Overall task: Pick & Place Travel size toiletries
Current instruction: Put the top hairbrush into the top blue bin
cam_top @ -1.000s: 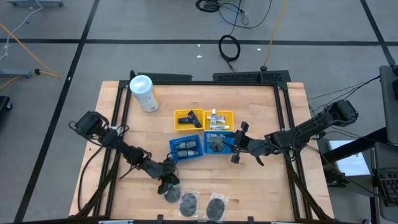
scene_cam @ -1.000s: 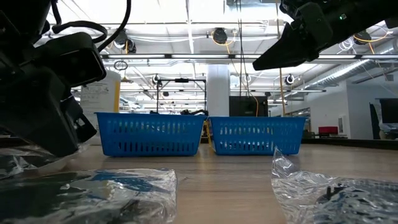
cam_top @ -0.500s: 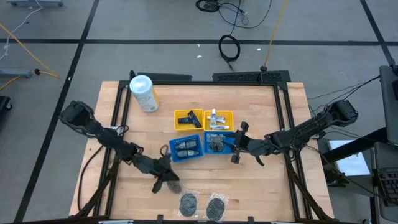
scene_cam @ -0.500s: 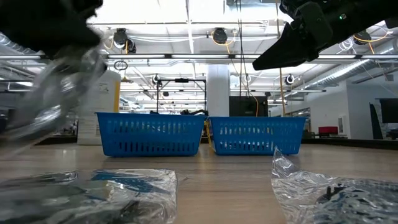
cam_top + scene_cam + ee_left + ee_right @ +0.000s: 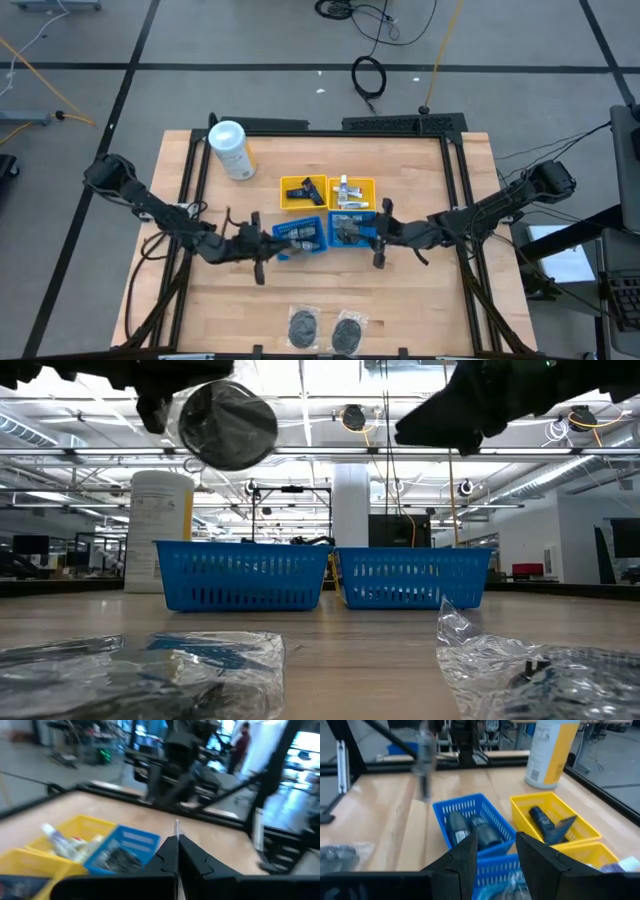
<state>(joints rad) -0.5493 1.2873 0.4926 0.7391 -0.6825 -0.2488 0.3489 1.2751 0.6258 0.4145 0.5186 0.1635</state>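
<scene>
My left gripper (image 5: 268, 243), fingers pinched shut on a grey round clear-wrapped piece (image 5: 228, 424), hangs above the left blue plastic basket (image 5: 300, 238), which holds grey wrapped items. Right blue basket (image 5: 352, 229): dark wrapped pieces. Yellow trays (image 5: 328, 193): black pieces, white tubes. Two wrapped discs (image 5: 326, 329) lie at the table's front edge. My right gripper (image 5: 381, 237) hovers half-spread, empty.
</scene>
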